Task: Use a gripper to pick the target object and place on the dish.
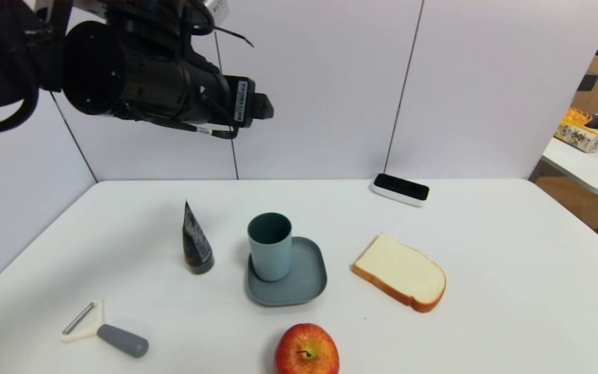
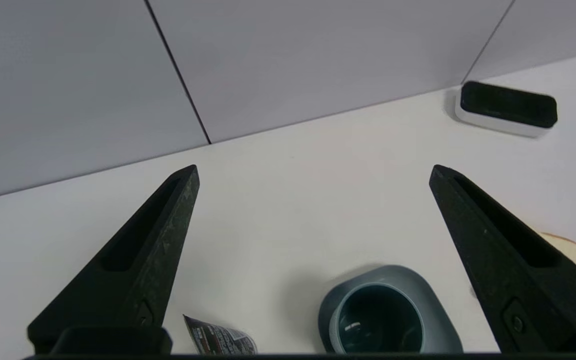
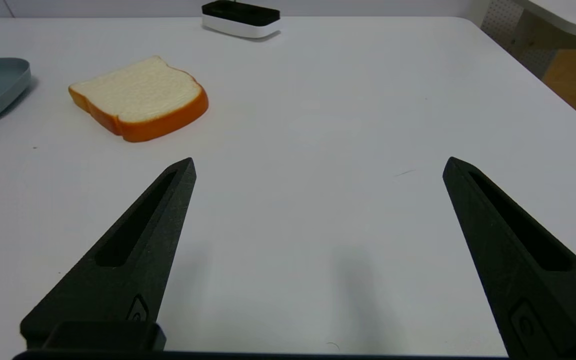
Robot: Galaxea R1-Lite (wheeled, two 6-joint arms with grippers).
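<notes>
Already, the pale teal matte plastic tumbler (image 1: 270, 247) stood upright on the slate blue-grey square plate (image 1: 304, 283), toward its far left corner, so I judged the placing done. My left gripper (image 2: 313, 172) hung high above the table, fingers spread wide and holding nothing, with the cup and plate below it in its wrist view. My right gripper (image 3: 318, 165) sat low over bare tabletop, also spread and empty, well apart from the slice of white bread with an orange crust (image 3: 140, 97). I reckoned the tumbler light, stiff and a bit slick, apt to tip because it is tall and narrow. Were I to regrasp, I would pinch across the wall below the rim.
</notes>
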